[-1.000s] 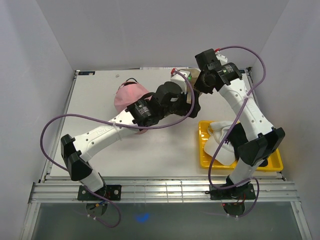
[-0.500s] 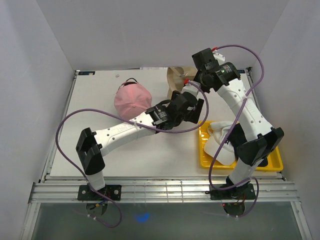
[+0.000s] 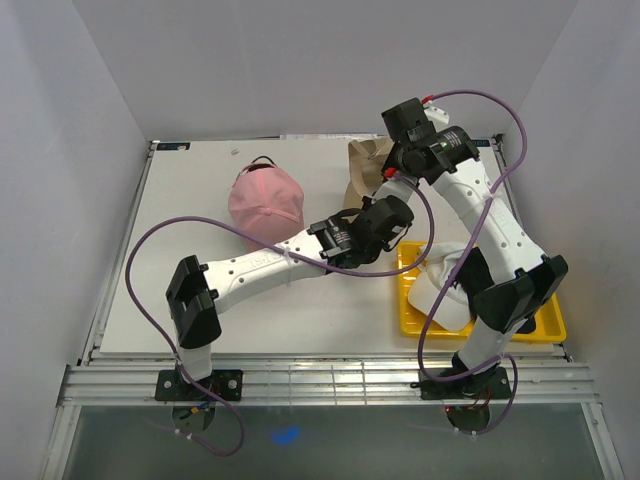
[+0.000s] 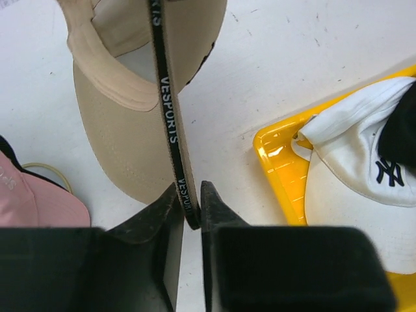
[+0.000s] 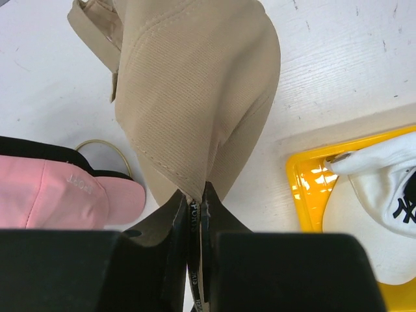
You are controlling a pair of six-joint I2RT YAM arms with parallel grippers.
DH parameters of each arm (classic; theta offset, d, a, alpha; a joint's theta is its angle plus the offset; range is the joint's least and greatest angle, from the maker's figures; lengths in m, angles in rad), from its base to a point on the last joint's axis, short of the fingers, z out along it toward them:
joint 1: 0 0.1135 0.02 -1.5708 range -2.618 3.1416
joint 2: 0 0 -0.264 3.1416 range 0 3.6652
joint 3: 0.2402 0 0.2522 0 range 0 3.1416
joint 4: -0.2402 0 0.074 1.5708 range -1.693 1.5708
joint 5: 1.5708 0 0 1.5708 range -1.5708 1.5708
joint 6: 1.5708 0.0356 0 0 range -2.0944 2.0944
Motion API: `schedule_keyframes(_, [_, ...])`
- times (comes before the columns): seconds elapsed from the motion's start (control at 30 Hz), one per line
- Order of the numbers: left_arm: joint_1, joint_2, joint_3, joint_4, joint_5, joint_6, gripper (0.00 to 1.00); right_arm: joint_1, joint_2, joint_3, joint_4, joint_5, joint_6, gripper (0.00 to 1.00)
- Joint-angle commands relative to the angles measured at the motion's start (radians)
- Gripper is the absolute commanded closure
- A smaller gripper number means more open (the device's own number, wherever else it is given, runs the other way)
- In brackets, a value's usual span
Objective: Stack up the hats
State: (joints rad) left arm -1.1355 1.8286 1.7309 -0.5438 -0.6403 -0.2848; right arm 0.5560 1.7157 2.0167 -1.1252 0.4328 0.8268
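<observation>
Both pincers are on the tan cap [image 3: 362, 163], up around 1 o'clock on the table [image 3: 190, 230]. The left gripper [image 4: 192, 195] pinches its sweatband edge, and the right gripper [image 5: 195, 195] is clamped on a fold of the crown. The pink cap [image 3: 265, 197] sits near, at its 9 o'clock. The yellow tray [image 4: 279, 169] with the white cap [image 4: 351, 162] is close at 5 o'clock. White tabletop shows from the pink cap out to the near edge, toward 7 o'clock.

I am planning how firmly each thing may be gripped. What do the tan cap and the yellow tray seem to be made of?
Tan cap: woven fabric, likely a cotton twill, with a matte finish. Fine ribs and stitched seams show, and it folds softly.
Yellow tray: probably rigid plastic with a glossy finish. Bright highlights sit on its smooth, rounded rim.
</observation>
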Motion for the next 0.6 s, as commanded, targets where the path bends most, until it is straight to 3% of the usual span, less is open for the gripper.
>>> schedule_keyframes(0.0, [-0.004,-0.006,0.064,0.022,-0.059,0.018,0.81,0.010,-0.042,-0.032,0.034,0.011,0.011,0.92])
schedule_keyframes(0.2, [-0.006,-0.005,0.108,-0.019,-0.046,0.032,0.85,0.012,-0.064,-0.061,0.053,-0.006,-0.012,0.92])
schedule_keyframes(0.3, [-0.004,0.000,0.165,-0.059,0.010,0.026,1.00,0.010,-0.064,-0.052,0.058,-0.016,-0.028,0.92])
schedule_keyframes(0.37, [-0.003,-0.005,0.185,-0.068,0.063,0.022,1.00,0.010,-0.064,-0.036,0.059,-0.029,-0.040,0.89])
schedule_keyframes(0.4, [0.000,-0.006,0.212,-0.082,0.085,0.021,1.00,0.010,-0.062,-0.030,0.061,-0.038,-0.046,0.84])
schedule_keyframes(0.43, [0.003,-0.008,0.226,-0.093,0.105,0.009,1.00,0.012,-0.065,-0.024,0.065,-0.046,-0.052,0.70])
schedule_keyframes(0.5, [0.022,-0.015,0.249,-0.107,0.174,-0.007,1.00,0.010,-0.073,-0.018,0.097,-0.077,-0.078,0.55])
schedule_keyframes(0.53, [0.029,-0.022,0.249,-0.108,0.200,-0.017,1.00,0.010,-0.080,-0.015,0.107,-0.080,-0.084,0.43])
schedule_keyframes(0.57, [0.043,-0.029,0.245,-0.107,0.241,-0.036,1.00,0.010,-0.085,0.000,0.116,-0.078,-0.092,0.38])
